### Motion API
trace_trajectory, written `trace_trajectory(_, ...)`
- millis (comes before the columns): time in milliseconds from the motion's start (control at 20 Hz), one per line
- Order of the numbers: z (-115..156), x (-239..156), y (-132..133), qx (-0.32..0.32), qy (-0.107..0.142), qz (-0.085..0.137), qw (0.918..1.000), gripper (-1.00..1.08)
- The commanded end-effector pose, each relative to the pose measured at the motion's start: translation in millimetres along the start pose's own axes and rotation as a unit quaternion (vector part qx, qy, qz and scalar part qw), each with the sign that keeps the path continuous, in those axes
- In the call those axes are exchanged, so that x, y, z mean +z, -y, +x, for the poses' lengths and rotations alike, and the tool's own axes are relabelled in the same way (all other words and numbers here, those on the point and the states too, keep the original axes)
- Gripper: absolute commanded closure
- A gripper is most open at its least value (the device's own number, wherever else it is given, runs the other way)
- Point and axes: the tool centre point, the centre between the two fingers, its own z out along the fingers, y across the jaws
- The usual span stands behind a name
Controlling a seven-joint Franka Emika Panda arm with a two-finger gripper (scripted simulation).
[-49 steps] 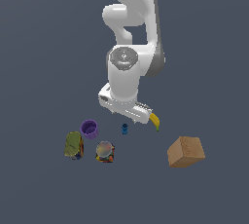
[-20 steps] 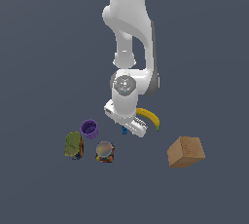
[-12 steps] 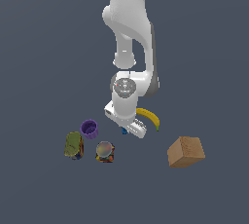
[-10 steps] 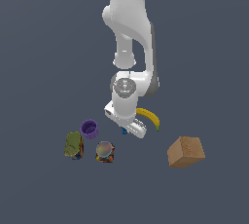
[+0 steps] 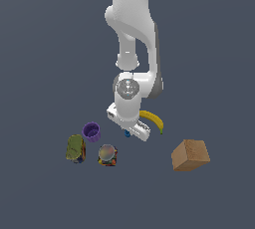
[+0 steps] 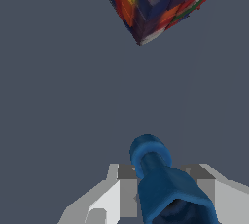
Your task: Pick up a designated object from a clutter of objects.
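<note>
Taking the purple cup (image 5: 91, 131) as the landmark: the olive-green can (image 5: 75, 148) lies just beside it, toward the exterior view's left and a little nearer the camera. The round colourful-labelled jar (image 5: 107, 155) (image 6: 155, 1) sits close in front of the cup, slightly to the exterior view's right. Further right of the cup, the gripper (image 5: 128, 132) (image 6: 163, 189) stands low over the floor, its fingers narrowed onto the tiny blue piece (image 5: 127, 134) (image 6: 163, 181), which appears clamped between them, though the contact itself is hard to see. The yellow banana (image 5: 153, 121) curves out just behind the gripper. Well apart to the right rests the brown wooden block (image 5: 190, 155).
</note>
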Motion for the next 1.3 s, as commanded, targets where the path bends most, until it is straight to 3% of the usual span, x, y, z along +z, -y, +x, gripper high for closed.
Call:
trace_trajectory(0,0,-6,0,0.0,0.0,0.0,1.0,1.08)
trace_trajectory(500,1,-69,-2,0.0,0.0,0.0,1.0,1.08)
trace_trajectory(1250,4,-231,-7,0.0,0.0,0.0,1.0,1.08)
